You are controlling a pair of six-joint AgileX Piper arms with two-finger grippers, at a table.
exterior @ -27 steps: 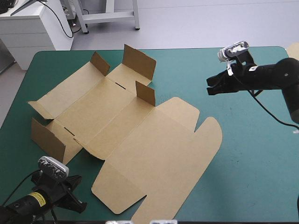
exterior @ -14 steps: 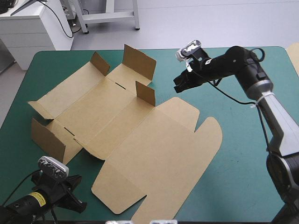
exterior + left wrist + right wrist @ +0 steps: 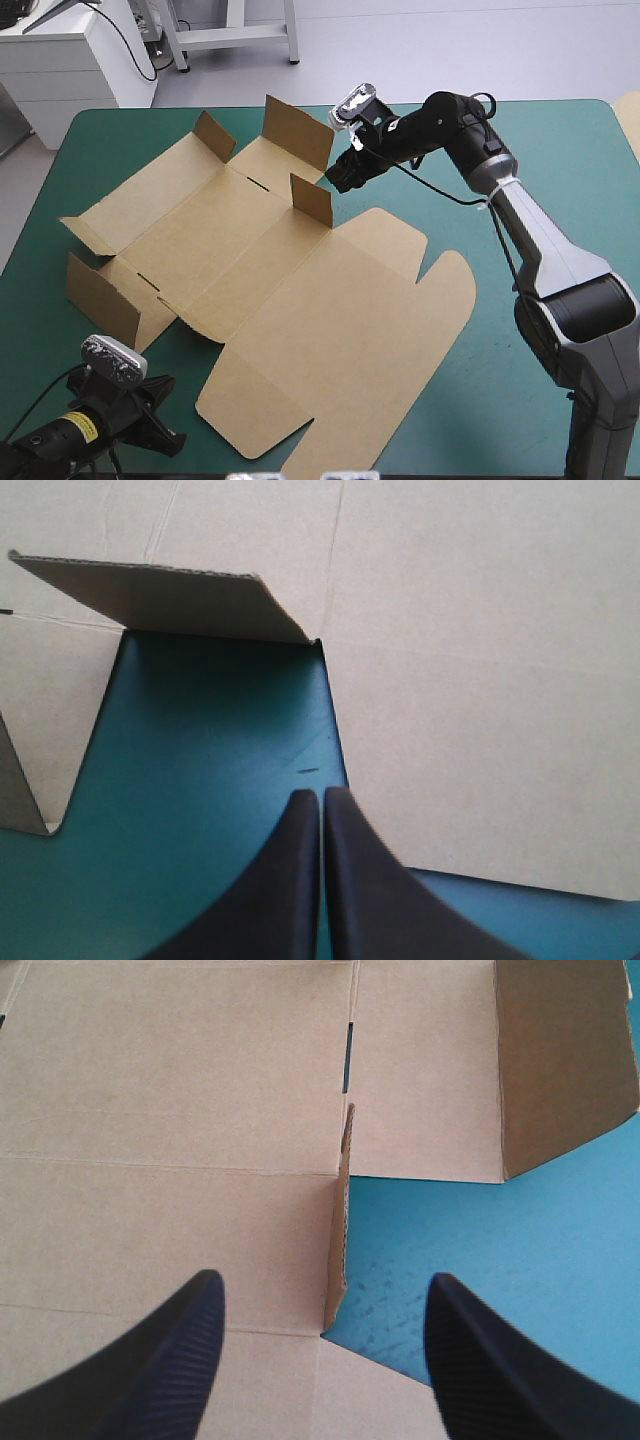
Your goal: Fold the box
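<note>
The brown box point(image 3: 290, 290) lies as a cut sheet in the middle of the table, its lid panel flat toward the front and several small flaps raised. My right gripper point(image 3: 340, 178) hovers at the far side, just beside the raised flap point(image 3: 311, 198). In the right wrist view its gripper point(image 3: 322, 1285) is open, and that flap point(image 3: 342, 1220) stands edge-on between and just ahead of the fingers. My left gripper point(image 3: 172, 432) rests at the front left corner. It is shut point(image 3: 322, 798) over bare cover, with a raised flap point(image 3: 170, 605) ahead of it.
The teal-green cover point(image 3: 540, 330) is bare to the right of the box. A taller raised flap point(image 3: 298, 130) stands at the box's far edge, also seen beside the right gripper as flap point(image 3: 560, 1060). A white cabinet point(image 3: 70, 60) stands beyond the far left corner.
The right arm has swung left along the table's far side to the raised flap, and its fingers have opened. The left arm and the box have not moved.
</note>
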